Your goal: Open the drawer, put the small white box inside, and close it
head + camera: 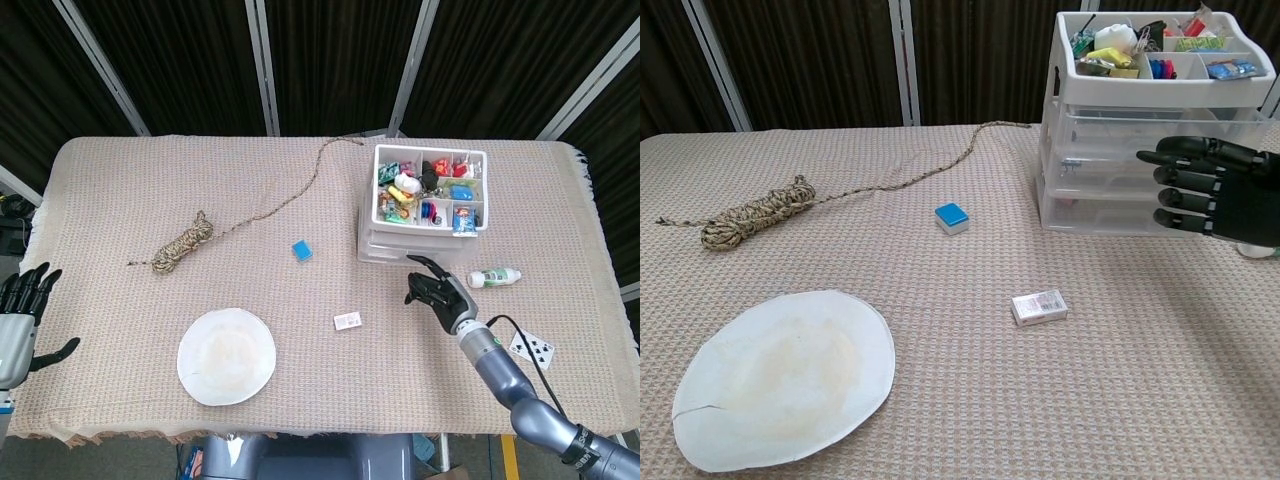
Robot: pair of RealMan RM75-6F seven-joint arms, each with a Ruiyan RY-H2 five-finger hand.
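Note:
The clear plastic drawer unit (400,243) (1110,170) stands at the back right, and its top tray is full of small coloured items. Its top drawer looks partly open. My right hand (437,290) (1218,203) hovers just in front of the unit, fingers stretched out and apart, holding nothing and not touching it. The small white box (347,321) (1039,306) lies flat on the cloth, left of that hand and nearer the front. At the table's left edge my left hand (20,318) hangs open, far from everything.
A small blue block (302,250) (952,217) sits left of the drawer unit. A rope coil (183,244) (752,214) trails a long strand toward the back. A white plate (227,356) (785,375) lies front left. A small bottle (495,277) and a playing card (531,347) lie at the right.

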